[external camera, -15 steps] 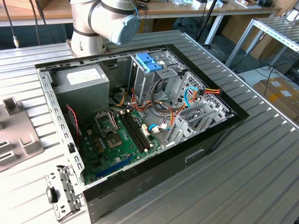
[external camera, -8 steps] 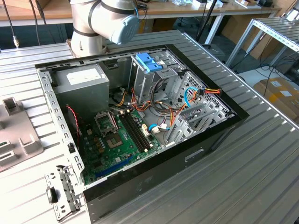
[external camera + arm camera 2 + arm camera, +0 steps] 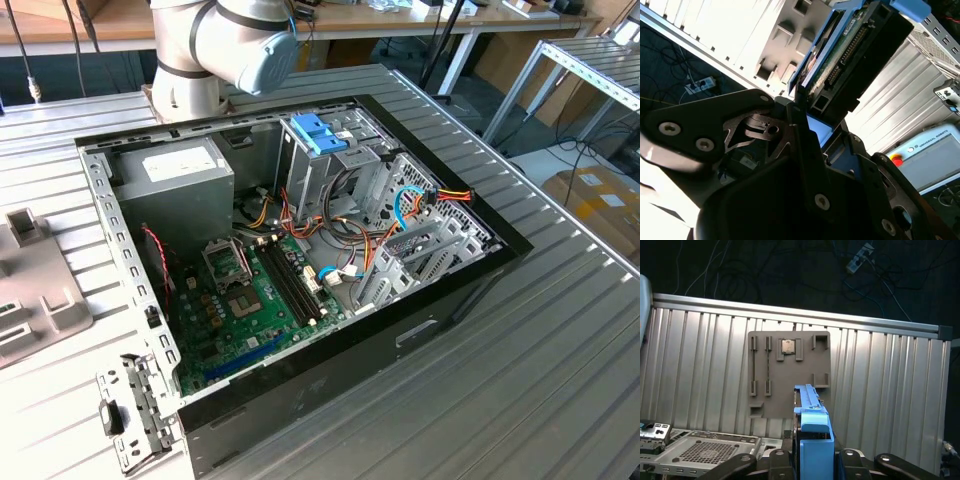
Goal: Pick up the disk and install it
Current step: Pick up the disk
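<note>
— So, what has the gripper (image 3: 812, 462) got?

— Its jaws are closed on the disk (image 3: 812, 427), one blue side rail turned toward the camera in the first wrist view.

— And where is the disk?

— In the air, off the table (image 3: 880, 390). The slotted grey plate (image 3: 775, 385) shows behind it. That plate lies close to the table's edge, with dark floor beyond.

— How should this carry be handled?

— I'd keep the grip firm and the disk square, with no twisting. In the second wrist view the connector edge is bare and would take any knock first.

— Is there room to move?

— Plenty over the bare ribbed table, I think. The case (image 3: 330, 395) is the tight part. It lies open at the table's middle, with the plate off its side toward the exterior view's left. At the case's far corner a blue bracket (image 3: 320, 133) sits on the drive cage, and loose cables (image 3: 425, 200) hang just beside it. The case walls and those cables are what I'd keep clear of.
</note>
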Controlling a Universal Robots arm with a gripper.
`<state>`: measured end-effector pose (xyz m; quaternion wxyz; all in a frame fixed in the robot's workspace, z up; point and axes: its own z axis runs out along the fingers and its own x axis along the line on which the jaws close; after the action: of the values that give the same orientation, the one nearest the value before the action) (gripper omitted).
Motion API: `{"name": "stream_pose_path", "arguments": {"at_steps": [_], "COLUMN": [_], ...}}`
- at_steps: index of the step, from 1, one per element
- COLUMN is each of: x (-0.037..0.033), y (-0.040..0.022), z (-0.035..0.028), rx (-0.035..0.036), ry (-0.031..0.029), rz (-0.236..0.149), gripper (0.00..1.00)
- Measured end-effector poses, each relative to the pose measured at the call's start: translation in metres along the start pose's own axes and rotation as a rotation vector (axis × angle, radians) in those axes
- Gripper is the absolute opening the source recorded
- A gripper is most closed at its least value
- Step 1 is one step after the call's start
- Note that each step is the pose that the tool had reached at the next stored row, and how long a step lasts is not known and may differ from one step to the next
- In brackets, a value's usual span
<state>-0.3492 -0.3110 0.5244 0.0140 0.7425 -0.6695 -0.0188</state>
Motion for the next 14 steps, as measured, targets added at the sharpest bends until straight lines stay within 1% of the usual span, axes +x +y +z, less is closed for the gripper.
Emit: {"name": "stream_pose_path", "arguments": {"at_steps": [14], "x": [0.0071], "y": [-0.0022], "z": [0.0005], "rx": [0.0], "ry": [0.0], "rz": [0.0], "gripper": [0.37]}}
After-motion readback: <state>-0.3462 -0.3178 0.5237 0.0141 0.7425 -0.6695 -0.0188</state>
